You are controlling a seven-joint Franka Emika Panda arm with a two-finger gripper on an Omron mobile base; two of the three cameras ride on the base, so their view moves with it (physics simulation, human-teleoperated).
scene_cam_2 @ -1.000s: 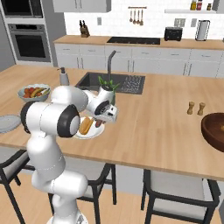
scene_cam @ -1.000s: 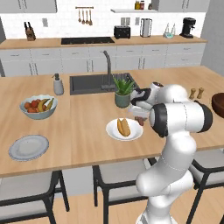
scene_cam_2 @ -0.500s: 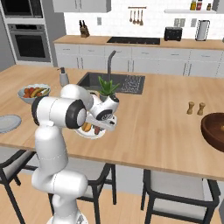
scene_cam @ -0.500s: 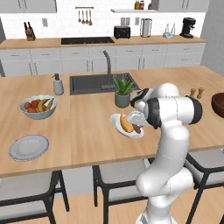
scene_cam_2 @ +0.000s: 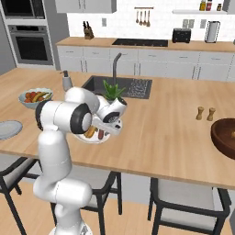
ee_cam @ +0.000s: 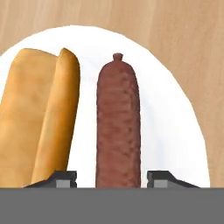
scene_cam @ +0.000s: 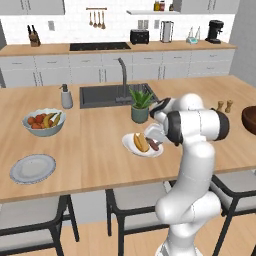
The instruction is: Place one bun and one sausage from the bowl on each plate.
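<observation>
You're looking at a long wooden worktop (scene_cam: 100, 150) w/ a sink set in it. The dark wooden bowl (scene_cam_2: 225, 137) sits at the far right end; you can see only part of its inside from here. A second plate (scene_cam: 33, 168) lies bare at the far left end, well apart from the bowl. Near the middle, just in front of a potted plant (scene_cam: 141, 104), a white plate (ee_cam: 175, 127) carries one bun (ee_cam: 39, 118) and one sausage (ee_cam: 118, 127), side by side, not touching.

The gripper (ee_cam: 109, 178) hangs low over that plate, jaws apart, one tip either side of the sausage's near end, clamped on nothing.

Risks, as judged from here:
- Lift off at a slant & a tip could clip the sausage, rolling it toward the rim or into the bun.
- Close the jaws now & you'd pick it back up.
- The far-left plate needs a long carry from the bowl; a weak grip could drop food on the way.
</observation>
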